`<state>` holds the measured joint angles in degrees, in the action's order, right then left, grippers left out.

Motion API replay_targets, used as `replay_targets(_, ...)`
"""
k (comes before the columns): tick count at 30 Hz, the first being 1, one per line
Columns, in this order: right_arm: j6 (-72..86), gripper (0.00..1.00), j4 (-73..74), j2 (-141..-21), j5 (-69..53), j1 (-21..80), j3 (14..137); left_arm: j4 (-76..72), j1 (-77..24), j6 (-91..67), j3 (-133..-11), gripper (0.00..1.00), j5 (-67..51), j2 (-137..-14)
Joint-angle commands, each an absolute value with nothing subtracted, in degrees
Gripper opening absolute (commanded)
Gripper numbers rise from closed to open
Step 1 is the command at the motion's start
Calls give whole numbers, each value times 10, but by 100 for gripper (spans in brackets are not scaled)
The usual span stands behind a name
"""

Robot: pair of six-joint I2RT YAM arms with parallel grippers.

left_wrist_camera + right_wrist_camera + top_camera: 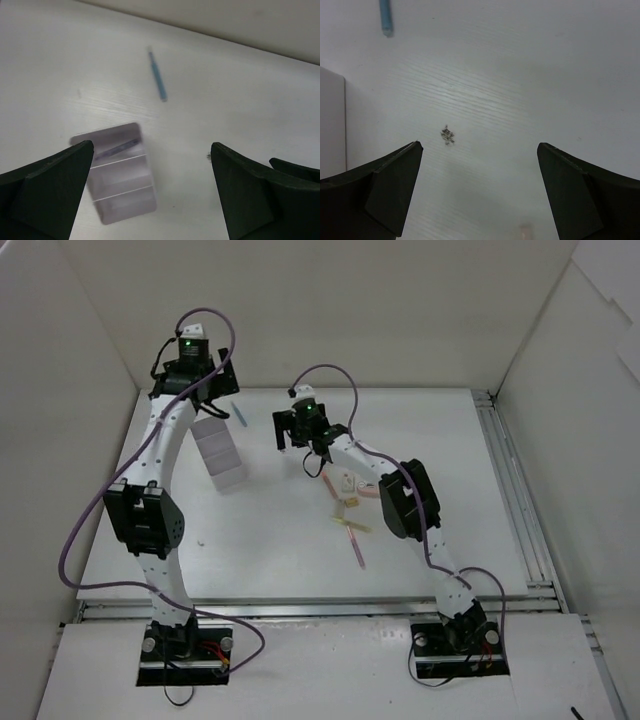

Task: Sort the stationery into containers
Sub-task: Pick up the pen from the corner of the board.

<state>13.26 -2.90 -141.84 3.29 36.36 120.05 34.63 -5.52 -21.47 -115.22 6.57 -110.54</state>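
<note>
**Two sets of jaws released, sorting barely begun**

Both sets of jaws are spread wide and nothing is held. The left gripper [150,150] is hung above the organizer [120,175]. The right gripper [477,147] is over bare table [520,75] near it.

One dark stick [116,148] is seen lying in the organizer's far compartment; the other two look empty. A blue pen [157,76] lies on the table just beyond the organizer, not touching it. A pink stick [356,546], yellow stick [350,526] and small blocks [345,483] are clustered beside the right arm [405,495], well apart from the organizer.

The blue pen is judged the likely next pick, being nearest both grippers. Jaws should be turned across its width, lowered over its middle, and closed only once it is straddled. It should be released lengthwise into one compartment, not left bridging a divider. The debris speck [447,135] is to be ignored.
</note>
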Motion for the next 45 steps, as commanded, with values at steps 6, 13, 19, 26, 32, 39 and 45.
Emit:
replay_targets(6, 204, 98, -159, -1096, 41, 236, 904, 402, -125, -265, -1394, 99, 84, -1245)
replay_targets(13, 189, 98, -116, -963, 25, 159, 776, 212, -130, -334, -1382, 99, 28, -1337)
replay_targets(19, 161, 98, -90, -911, 27, 125, 749, 191, -130, -389, -1439, 100, 96, -1413)
replay_targets(26, 160, 98, -85, -913, 20, 95, 747, 214, -125, -431, -1439, 100, 160, -1448)
replay_targets(32, 170, 98, -66, -939, 4, 76, 763, 215, -114, -441, -1431, 94, 201, -1457)
replay_targets(39, 178, 98, -59, -955, -33, 53, 770, 210, -109, -427, -1441, 91, 218, -1486)
replay_targets(45, 181, 98, -56, -963, -46, 40, 771, 189, -109, -437, -1447, 87, 209, -1514)
